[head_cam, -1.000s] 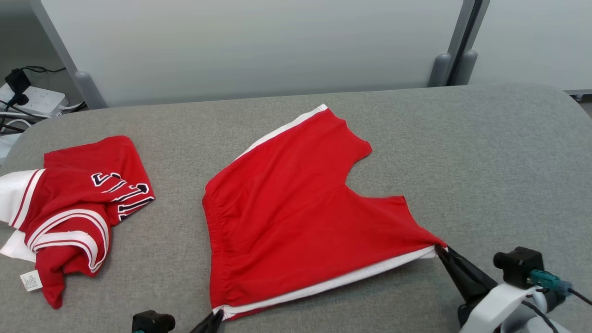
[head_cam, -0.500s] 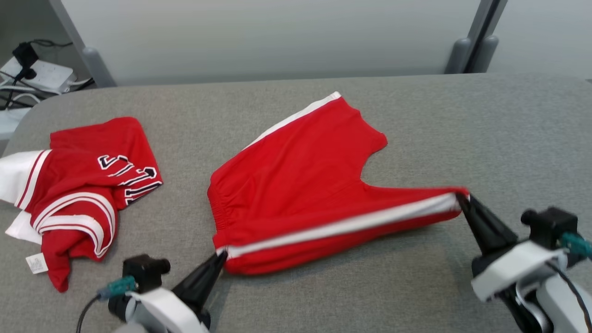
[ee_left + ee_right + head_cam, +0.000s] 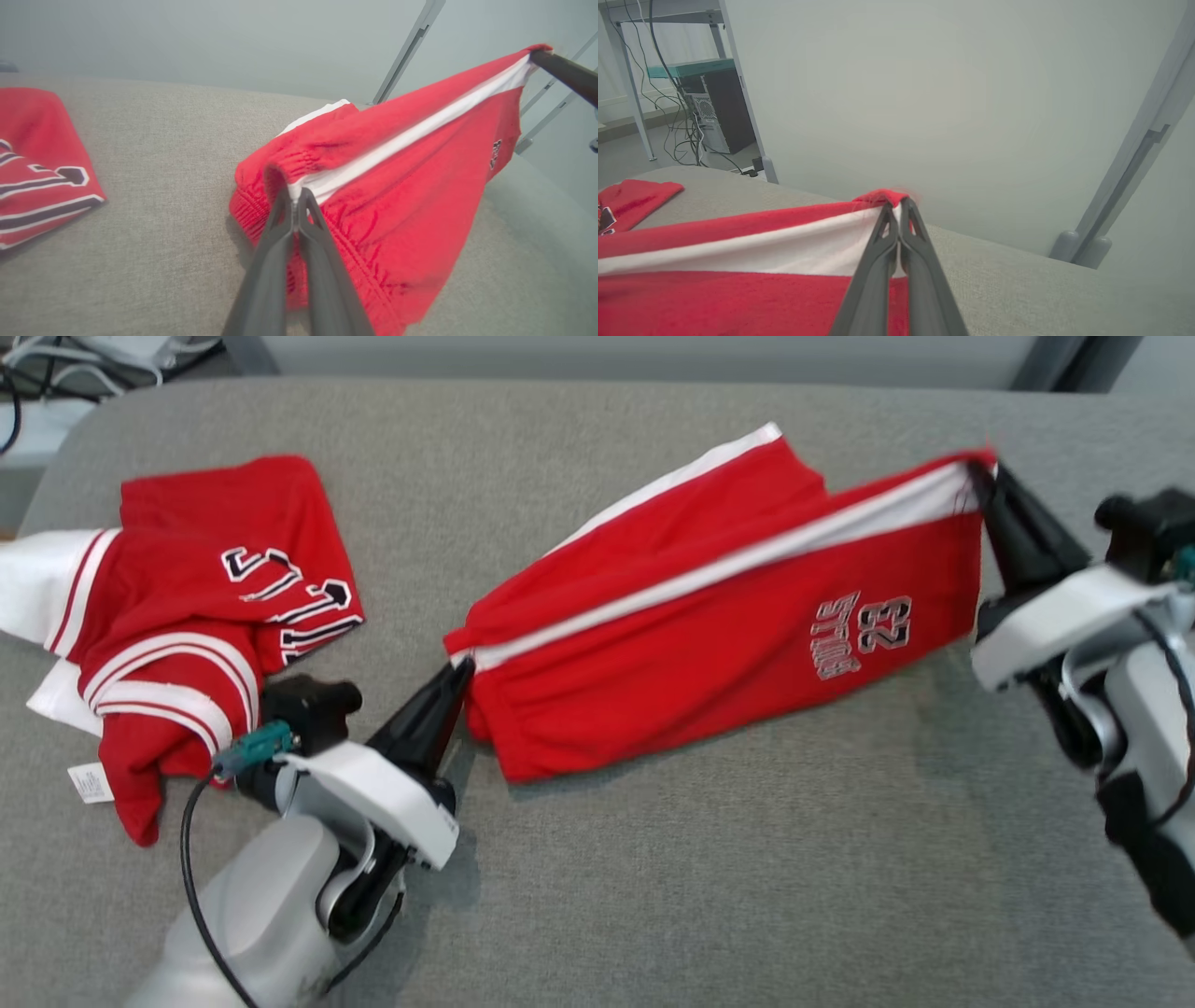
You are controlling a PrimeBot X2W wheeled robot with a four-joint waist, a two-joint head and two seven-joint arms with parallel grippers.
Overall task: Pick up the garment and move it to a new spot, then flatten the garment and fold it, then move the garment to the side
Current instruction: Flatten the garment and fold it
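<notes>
Fingers (image 3: 275, 233) of the left gripper (image 3: 462, 665) pinch shut on the waistband corner of the red fabric shorts with a white side stripe (image 3: 709, 644). The right gripper (image 3: 977, 472) clamps the stripe's hem end, held higher (printed lettering faces near side). The shorts hang stretched between them, far leg on the grey fabric tabletop (image 3: 747, 859). A crumpled red-and-white jersey (image 3: 187, 616) lies well apart, leftward.

A lab, by its partition panels (image 3: 924, 93) and computer tower (image 3: 725, 109) (cables (image 3: 686, 140) trailing).
</notes>
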